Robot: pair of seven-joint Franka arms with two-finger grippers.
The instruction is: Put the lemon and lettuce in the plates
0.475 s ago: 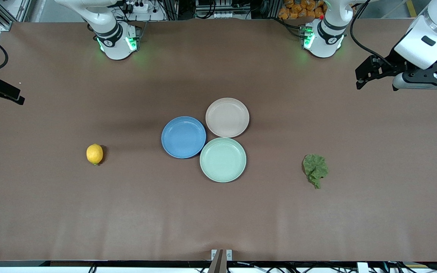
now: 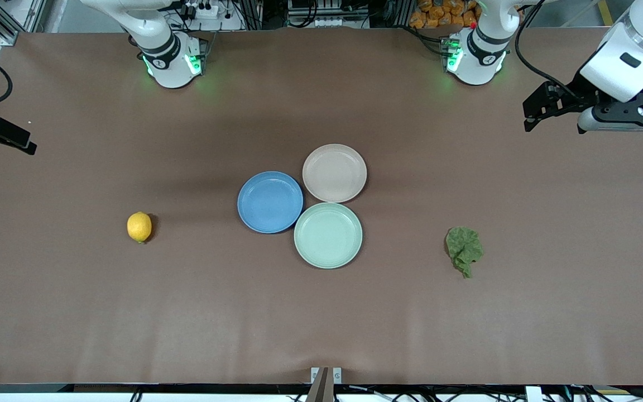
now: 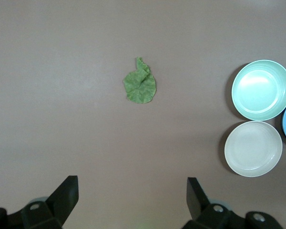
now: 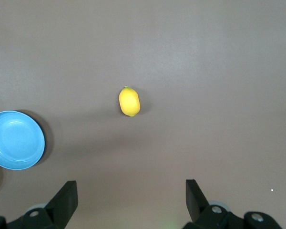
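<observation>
The left pincer [image 2: 529,114] hangs high over the left arm's end of the tabletop [image 2: 321,324], its fingers [image 3: 66,193] spread wide with nothing between them. The right pincer [image 2: 17,142] hangs over the right arm's end, mostly cut off at the edge of the front view; its wrist view shows its fingers [image 4: 66,195] wide apart and empty too.

The lemon [image 2: 139,226] lies on bare tabletop toward the right arm's end, well apart from the plates. The lettuce [image 2: 464,250] lies flat toward the left arm's end, its narrow tail pointing toward the front camera, also well apart from the plates.

In the middle three plates sit clustered, rims touching or nearly so, as far as the front view lets me judge. The blue plate [image 2: 270,201] is on the lemon's side, the beige-pink plate [image 2: 334,172] farthest from the front camera, and the mint-green plate [image 2: 328,235] nearest to it. All three are empty. Nothing lies between either fruit or leaf and the plates.
</observation>
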